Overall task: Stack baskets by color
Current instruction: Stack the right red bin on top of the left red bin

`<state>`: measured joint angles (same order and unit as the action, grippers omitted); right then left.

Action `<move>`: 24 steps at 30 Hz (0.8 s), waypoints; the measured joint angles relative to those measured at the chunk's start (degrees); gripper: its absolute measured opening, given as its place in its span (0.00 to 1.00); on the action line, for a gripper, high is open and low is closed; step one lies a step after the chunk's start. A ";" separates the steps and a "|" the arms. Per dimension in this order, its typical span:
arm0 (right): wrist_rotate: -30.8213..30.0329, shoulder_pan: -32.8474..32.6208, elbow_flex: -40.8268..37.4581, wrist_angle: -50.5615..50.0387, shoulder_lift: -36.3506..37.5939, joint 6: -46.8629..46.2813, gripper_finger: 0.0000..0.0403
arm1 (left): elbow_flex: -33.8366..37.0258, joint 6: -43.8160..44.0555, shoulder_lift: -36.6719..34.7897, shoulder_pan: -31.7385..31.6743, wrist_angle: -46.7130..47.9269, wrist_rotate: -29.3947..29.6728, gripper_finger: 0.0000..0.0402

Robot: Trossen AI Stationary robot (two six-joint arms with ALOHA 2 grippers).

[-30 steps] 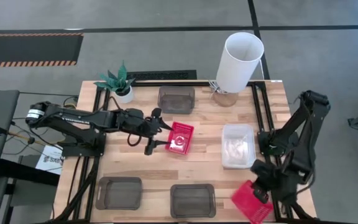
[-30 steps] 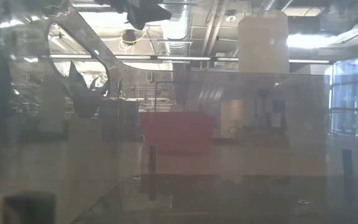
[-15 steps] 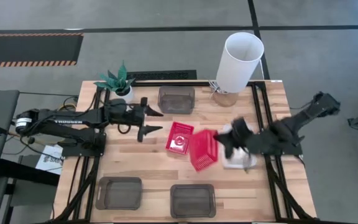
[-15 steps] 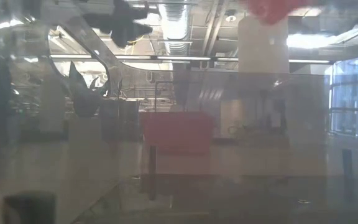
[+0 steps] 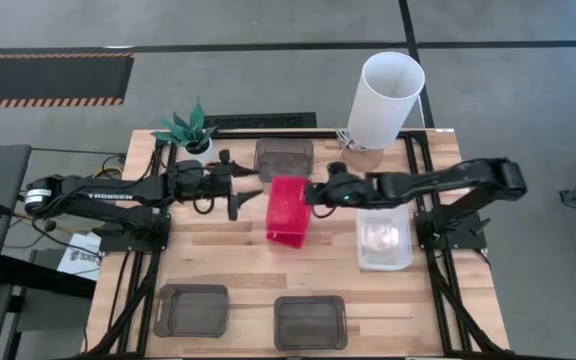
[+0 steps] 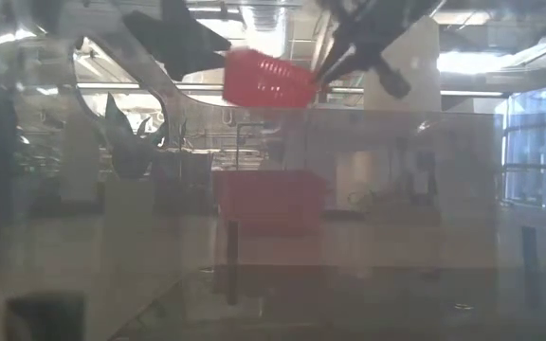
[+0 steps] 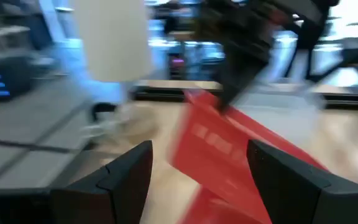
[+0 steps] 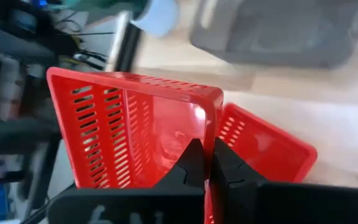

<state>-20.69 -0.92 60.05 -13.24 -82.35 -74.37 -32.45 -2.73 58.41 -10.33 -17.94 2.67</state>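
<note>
While the left pincer (image 5: 236, 190) is hanging with its fingers apart and gripping nothing, just beside the red pair on their left, it is leaving the room over them free for the other arm. Two smoky grey baskets (image 5: 191, 309) (image 5: 310, 322) are sitting apart along the near edge of the surface (image 5: 238, 255), and a third grey basket (image 5: 284, 159) is sitting at the far edge, so that colour is not yet gathered.

Near the middle, a red basket (image 5: 290, 210) is hanging in the air, tilted, directly over a second red basket (image 6: 271, 200) that is resting on the wood; from above, the carried one is hiding the lower one almost wholly. The tilt probably comes from the grip: the right pincer (image 8: 209, 163) is clamped tight on one wall, its fingers pressed together over the rim, so the far end is drooping. Holding it by one edge is leaving the bottom free to drop into the lower basket, which looks like the step in hand.

Farther right, the clear basket (image 5: 383, 235) is lying flat under the right arm, alone in its colour.
</note>
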 joint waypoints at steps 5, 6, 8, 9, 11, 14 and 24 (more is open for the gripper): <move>0.51 -0.18 0.00 -1.06 -5.41 -8.06 0.02 | -0.02 -1.92 -2.70 -0.02 1.24 3.90 0.62; 0.78 -0.28 0.00 -0.76 -6.24 -9.55 0.02 | -0.02 -2.18 -3.22 0.00 1.62 3.28 0.62; 1.40 -0.75 0.00 -1.13 -7.63 -12.10 0.02 | -0.02 -2.63 -4.15 0.00 2.48 1.84 0.62; 1.40 -0.97 0.00 -1.11 -8.03 -12.98 0.02 | -0.02 -2.65 -4.30 0.00 2.41 1.44 0.62; 1.42 -1.38 0.00 -1.76 -8.05 -14.46 0.02 | 0.00 -2.71 -4.84 0.00 3.33 1.03 0.62; 1.47 -1.42 0.02 -4.28 -7.99 -16.45 0.02 | -0.03 -4.30 -4.98 0.00 3.36 1.01 0.62; 5.86 0.39 0.02 -10.48 -7.97 -15.99 0.03 | -0.02 -5.06 -4.93 0.00 3.90 0.68 0.62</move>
<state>-14.83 -0.53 60.07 -23.73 -90.32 -90.36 -32.47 -7.79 53.47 -10.33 -14.04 3.36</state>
